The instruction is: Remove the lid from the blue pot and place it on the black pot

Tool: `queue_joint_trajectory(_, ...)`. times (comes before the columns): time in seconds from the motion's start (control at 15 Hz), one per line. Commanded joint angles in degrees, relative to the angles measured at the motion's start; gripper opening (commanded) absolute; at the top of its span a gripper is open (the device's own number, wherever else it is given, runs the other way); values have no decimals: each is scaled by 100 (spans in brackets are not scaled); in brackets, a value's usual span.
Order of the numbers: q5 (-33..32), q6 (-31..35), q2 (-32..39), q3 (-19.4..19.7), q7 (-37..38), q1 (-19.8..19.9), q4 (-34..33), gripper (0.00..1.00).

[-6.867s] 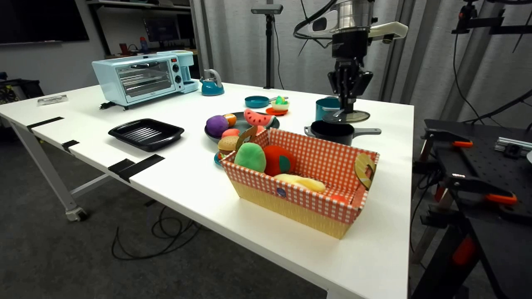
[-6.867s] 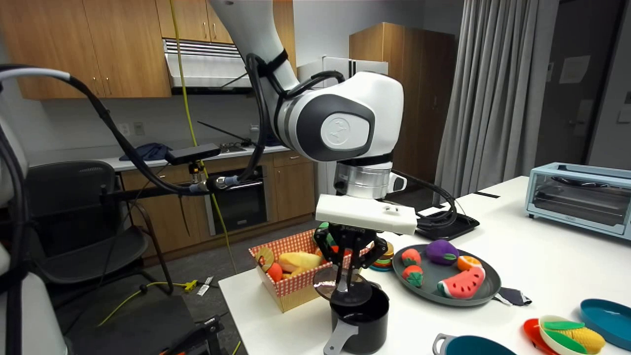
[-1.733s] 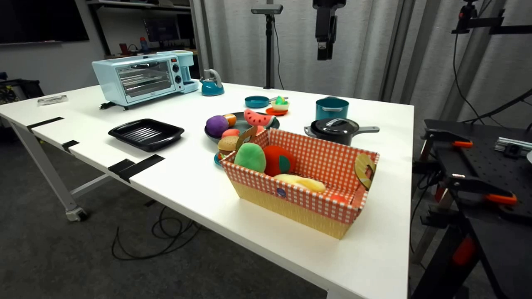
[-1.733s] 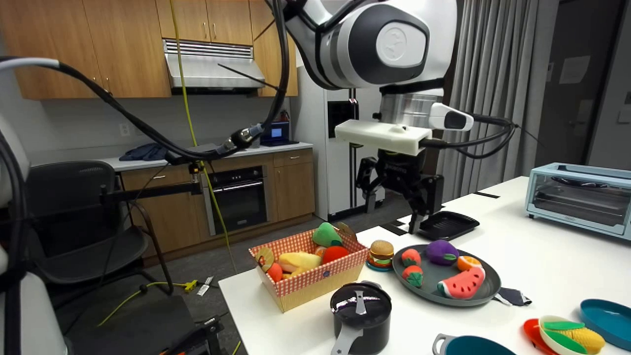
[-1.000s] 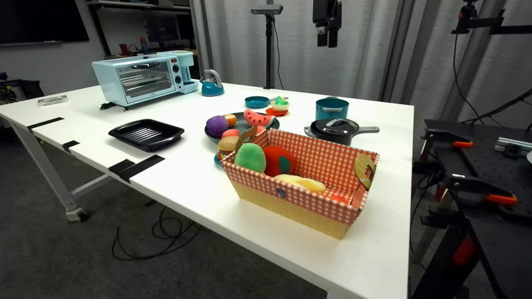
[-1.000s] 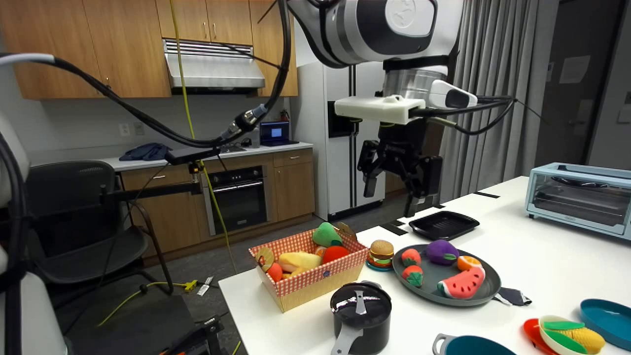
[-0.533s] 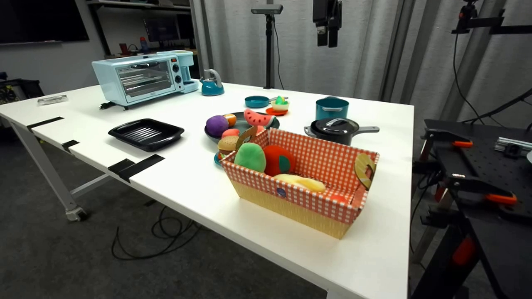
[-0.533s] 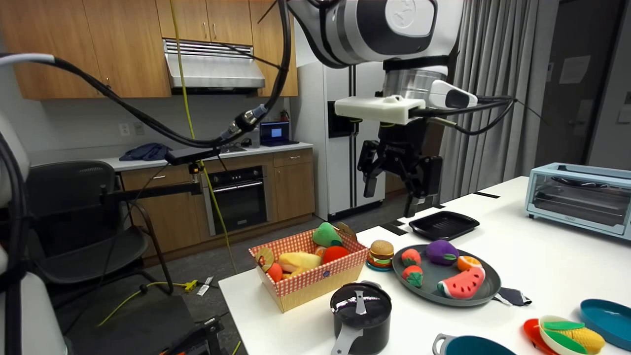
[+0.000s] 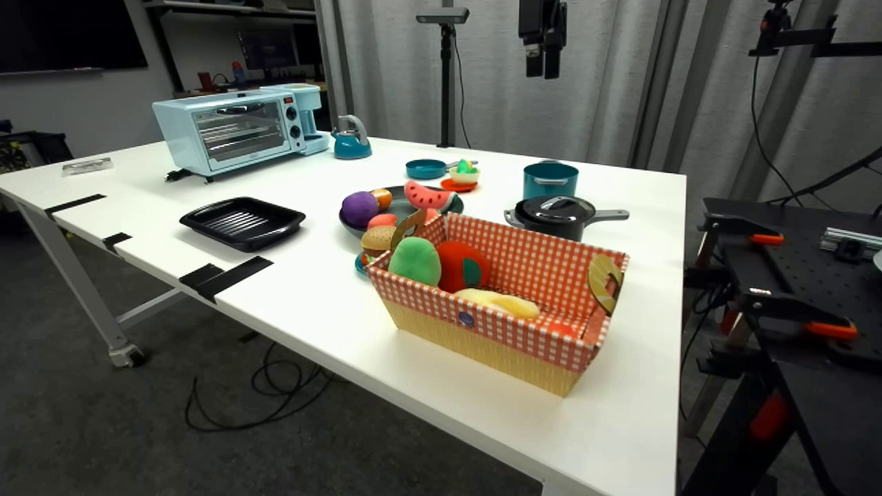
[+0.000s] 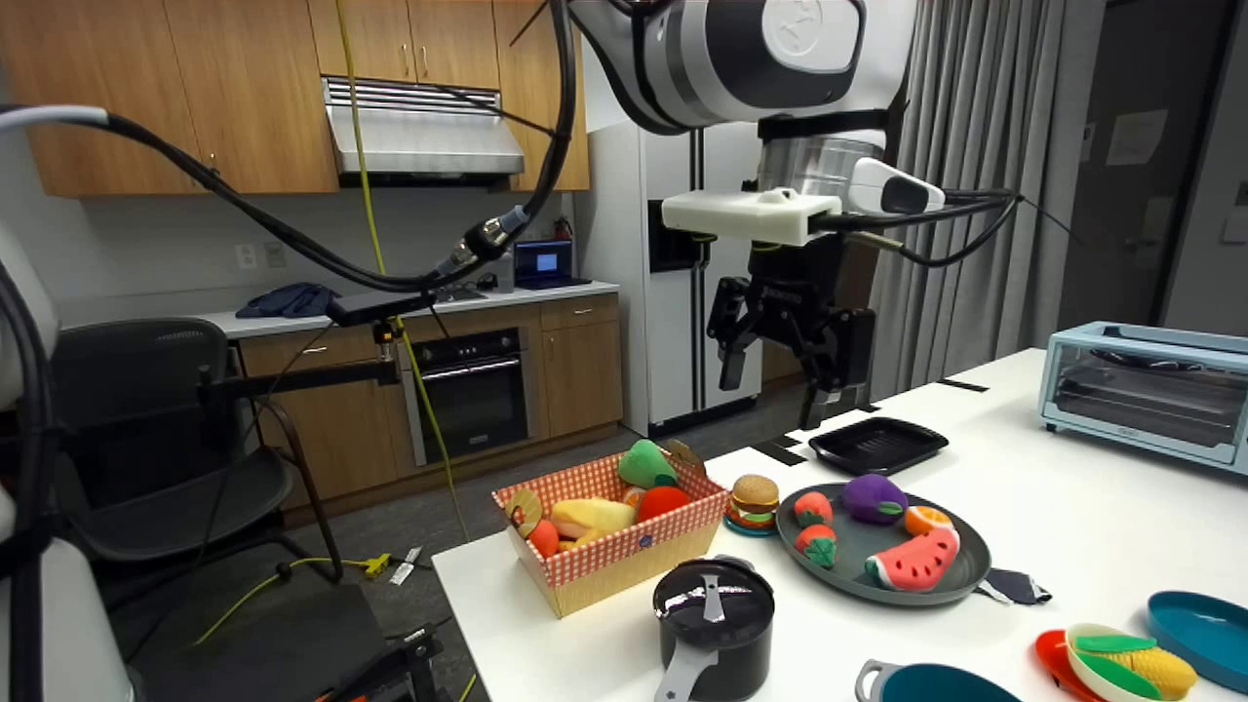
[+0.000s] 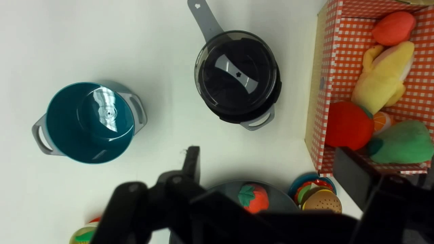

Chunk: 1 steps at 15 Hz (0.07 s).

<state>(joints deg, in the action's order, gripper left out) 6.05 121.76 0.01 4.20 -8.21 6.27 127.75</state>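
The lid (image 11: 238,74), dark see-through glass with a grey strap handle, lies flat over the mouth of the black pot (image 10: 726,663). In the wrist view a strip of black rim shows past its lower right side, and the pot's long grey handle (image 11: 208,22) points up-left. The blue pot (image 9: 541,184) stands uncovered beside it, its teal inside bare in the wrist view. High above the table hangs my gripper (image 10: 770,398), jaws wide apart with nothing between them. Only the lower part of it shows in an exterior view (image 9: 543,65), well above both pots.
A red checkered basket (image 10: 595,565) of soft toy food stands close to the black pot. Near it are a toy burger (image 10: 754,497) and a grey plate (image 10: 858,580) of toy fruit. A black tray (image 9: 241,224) and a light-blue oven (image 9: 238,131) sit farther off.
Several seconds ago my gripper held the lid tilted just over the black pot. It has since let go and risen, leaving the lid on the pot. Over the last second nothing moves.
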Motion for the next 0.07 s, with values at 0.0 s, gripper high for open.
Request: queue_joint_trajectory(0.0, -2, -15, 1, 40, 1, -38, -11, 100)
